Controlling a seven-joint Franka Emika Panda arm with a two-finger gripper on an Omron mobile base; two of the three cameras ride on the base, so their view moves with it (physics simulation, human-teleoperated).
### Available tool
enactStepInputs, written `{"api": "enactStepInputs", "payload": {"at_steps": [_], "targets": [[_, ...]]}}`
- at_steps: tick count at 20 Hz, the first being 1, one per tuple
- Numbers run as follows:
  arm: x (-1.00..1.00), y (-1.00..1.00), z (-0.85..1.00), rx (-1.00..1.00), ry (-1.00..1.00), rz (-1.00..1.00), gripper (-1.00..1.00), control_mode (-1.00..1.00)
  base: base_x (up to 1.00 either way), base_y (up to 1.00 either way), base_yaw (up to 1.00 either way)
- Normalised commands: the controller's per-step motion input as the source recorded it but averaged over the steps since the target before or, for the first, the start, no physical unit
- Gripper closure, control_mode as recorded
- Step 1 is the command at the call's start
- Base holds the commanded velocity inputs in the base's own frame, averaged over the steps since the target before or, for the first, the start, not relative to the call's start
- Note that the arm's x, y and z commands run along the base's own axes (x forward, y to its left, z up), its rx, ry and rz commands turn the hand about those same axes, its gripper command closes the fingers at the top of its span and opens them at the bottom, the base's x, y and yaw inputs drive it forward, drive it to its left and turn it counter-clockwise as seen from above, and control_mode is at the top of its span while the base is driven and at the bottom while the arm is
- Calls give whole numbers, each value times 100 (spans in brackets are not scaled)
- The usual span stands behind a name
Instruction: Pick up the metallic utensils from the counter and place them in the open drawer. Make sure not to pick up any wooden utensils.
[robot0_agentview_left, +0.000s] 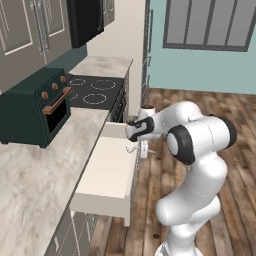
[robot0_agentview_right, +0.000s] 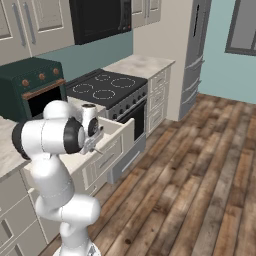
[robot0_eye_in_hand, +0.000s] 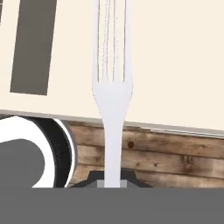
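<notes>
Pale silvery fork (robot0_eye_in_hand: 111, 87) pinched by its handle between closed jaws of gripper (robot0_eye_in_hand: 112, 183), tines toward 12 o'clock over open drawer (robot0_eye_in_hand: 175, 65), apparently for release inside.

The white arm rises from its base, folds at a dark-jointed elbow and reaches forward at about drawer height, with the wrist turned so the hand points downward. The gripper (robot0_agentview_left: 143, 151) is closed, its finger tips (robot0_eye_in_hand: 113, 180) pinching the handle of a pale silvery fork (robot0_eye_in_hand: 112, 109), which sticks straight out from between them, tines away from the hand.
</notes>
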Motion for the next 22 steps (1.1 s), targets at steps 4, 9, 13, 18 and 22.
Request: {"api": "enactStepInputs", "payload": {"at_steps": [4, 9, 13, 18, 22], "targets": [[8, 53, 14, 0, -2, 7, 100, -100, 0, 0, 0], [22, 57, -27, 0, 1, 3, 100, -100, 0, 0, 0], [35, 31, -7, 0, 0, -3, 100, -100, 0, 0, 0], [7, 1, -28, 0, 0, -7, 100, -100, 0, 0, 0], [1, 0, -57, 0, 0, -4, 100, -100, 0, 0, 0]]}}
